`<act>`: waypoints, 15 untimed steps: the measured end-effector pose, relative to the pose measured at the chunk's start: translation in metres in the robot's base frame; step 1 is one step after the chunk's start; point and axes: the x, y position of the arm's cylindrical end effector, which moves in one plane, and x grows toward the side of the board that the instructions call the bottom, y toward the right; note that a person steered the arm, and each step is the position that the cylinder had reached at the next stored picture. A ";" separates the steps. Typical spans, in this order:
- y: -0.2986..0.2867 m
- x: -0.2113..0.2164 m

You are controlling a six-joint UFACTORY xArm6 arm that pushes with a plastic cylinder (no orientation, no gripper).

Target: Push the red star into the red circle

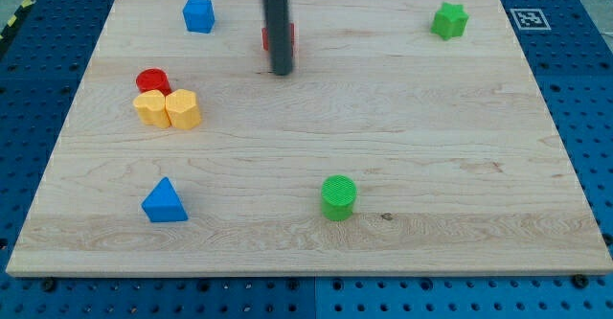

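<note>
The red star (267,37) sits near the view's top, left of centre, and only slivers of red show on either side of the dark rod that stands in front of it; its shape cannot be made out from what shows. My tip (281,72) rests on the board just at the star's 6 o'clock, right beside it, though I cannot tell whether it touches. The rod is bare, with nothing held or carried on it.

The red circle (151,79) lies well apart from the star, toward its 8 o'clock, close to the board's left edge. That makes two red blocks.

Two yellow blocks sit pressed together just at the circle's 6 o'clock: the left yellow block (150,108) touches the circle's lower edge, and the right yellow block (183,109) stands against its neighbour at 3 o'clock.

There are two blue blocks. A blue cube-like block (198,14) sits at the star's 9 o'clock, near the top edge. A blue triangle (164,201) lies far down at the circle's 6 o'clock, near the bottom left.

There are two green blocks. A green star-like block (448,20) sits at the star's 3 o'clock, far toward the top right. A green cylinder (338,196) stands at my tip's 5 o'clock, near the bottom edge.

All eight blocks rest on the pale wooden board (460,166).
</note>
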 end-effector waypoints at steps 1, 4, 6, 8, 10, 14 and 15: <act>0.071 -0.028; -0.059 -0.040; -0.044 -0.048; -0.103 -0.044; -0.117 -0.002; -0.079 -0.058; -0.113 -0.058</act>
